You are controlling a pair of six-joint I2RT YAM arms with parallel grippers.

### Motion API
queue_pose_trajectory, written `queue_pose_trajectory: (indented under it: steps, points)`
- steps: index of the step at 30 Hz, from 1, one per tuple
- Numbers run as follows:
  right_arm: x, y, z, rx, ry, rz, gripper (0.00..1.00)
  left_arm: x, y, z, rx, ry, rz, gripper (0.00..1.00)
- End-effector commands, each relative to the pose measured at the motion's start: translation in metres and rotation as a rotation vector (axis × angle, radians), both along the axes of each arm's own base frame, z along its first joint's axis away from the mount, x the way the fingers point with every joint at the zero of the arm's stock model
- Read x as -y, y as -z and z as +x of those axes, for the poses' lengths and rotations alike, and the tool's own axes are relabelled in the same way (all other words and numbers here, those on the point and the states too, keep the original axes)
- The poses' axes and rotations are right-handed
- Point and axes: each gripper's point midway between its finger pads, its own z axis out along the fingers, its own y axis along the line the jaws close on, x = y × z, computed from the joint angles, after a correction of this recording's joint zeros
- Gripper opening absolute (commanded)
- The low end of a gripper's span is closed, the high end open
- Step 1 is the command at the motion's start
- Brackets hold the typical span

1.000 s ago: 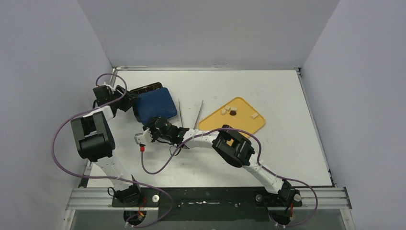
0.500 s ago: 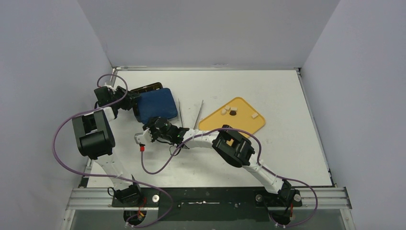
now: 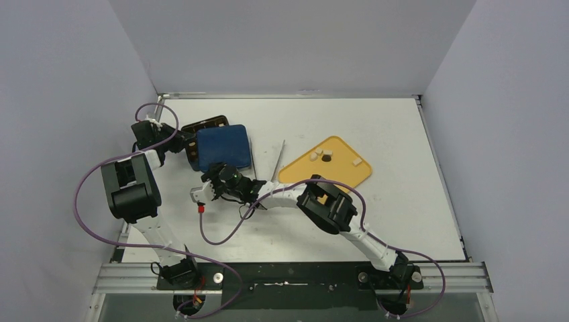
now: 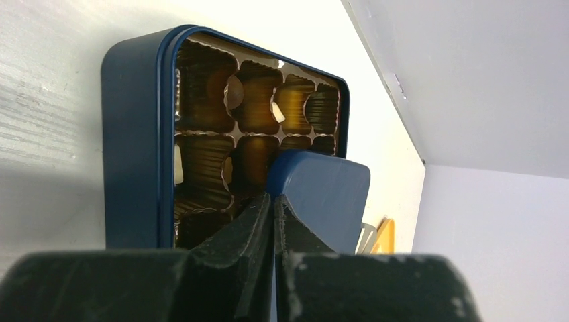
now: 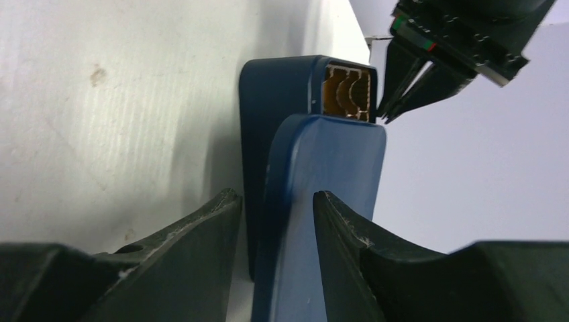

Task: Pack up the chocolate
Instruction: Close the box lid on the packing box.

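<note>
Several cream pieces and one dark piece of chocolate (image 3: pixel 321 154) lie on the yellow tray (image 3: pixel 342 176). The dark blue box (image 4: pixel 134 134) holds a brown plastic insert with compartments, and a couple of pale pieces (image 4: pixel 234 94) show in them. Its blue lid (image 3: pixel 223 147) leans over the box, leaving the far left part uncovered. My left gripper (image 4: pixel 273 198) is shut, its tips beside the lid's (image 4: pixel 325 201) corner. My right gripper (image 5: pixel 272 194) stands open astride the lid's (image 5: pixel 329 174) near edge, its left finger apart from it. From above, the left gripper (image 3: pixel 180 143) is at the lid's left and the right gripper (image 3: pixel 216 177) at its front.
Long metal tongs (image 3: pixel 279 158) lie between the lid and the yellow tray, one arm right beside the lid's right edge. The right arm's forearm (image 3: pixel 327 204) and a purple cable (image 3: pixel 221 235) cross the table's front. Walls stand close on the left, back and right.
The lid has slid to the right and now reaches up to one arm of the tongs. My left gripper has closed beside its corner. My right gripper's jaws have widened.
</note>
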Motion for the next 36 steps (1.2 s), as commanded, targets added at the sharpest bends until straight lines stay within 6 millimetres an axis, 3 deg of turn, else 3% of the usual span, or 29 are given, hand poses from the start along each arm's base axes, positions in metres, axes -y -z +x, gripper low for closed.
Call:
queue_pose_trajectory:
  steps: [1,4,5,7,9,15,22,26,31,36]
  points:
    - [0.000,-0.076,0.001,0.075,0.005,0.139,0.45,-0.005,-0.032,0.013,0.111,0.012,0.028,0.02]
    - [0.001,-0.079,0.002,0.081,0.005,0.139,0.43,-0.008,-0.033,0.012,0.100,0.010,0.036,0.02]
    - [0.001,-0.076,0.002,0.082,0.004,0.132,0.42,-0.009,-0.032,0.011,0.092,0.014,0.046,0.07]
    - [0.003,-0.071,0.003,0.084,0.005,0.121,0.39,-0.011,-0.033,0.011,0.086,0.026,0.073,0.28]
    - [0.004,-0.066,0.003,0.082,0.004,0.116,0.37,-0.009,-0.032,0.011,0.091,0.049,0.088,0.41]
    - [0.004,-0.060,0.002,0.072,0.003,0.124,0.35,0.002,-0.025,0.015,0.120,0.112,0.089,0.51]
    - [0.004,-0.065,0.002,0.072,0.002,0.138,0.34,0.018,-0.004,0.017,0.111,0.146,0.029,0.50]
    - [0.005,-0.065,0.002,0.067,0.000,0.139,0.33,0.028,-0.008,0.018,0.158,0.163,-0.038,0.49]
    - [0.004,-0.062,0.002,0.065,-0.002,0.138,0.33,0.036,-0.022,0.017,0.220,0.184,-0.110,0.37]
    - [0.004,-0.061,0.003,0.064,0.000,0.136,0.33,0.034,-0.032,0.017,0.241,0.190,-0.136,0.14]
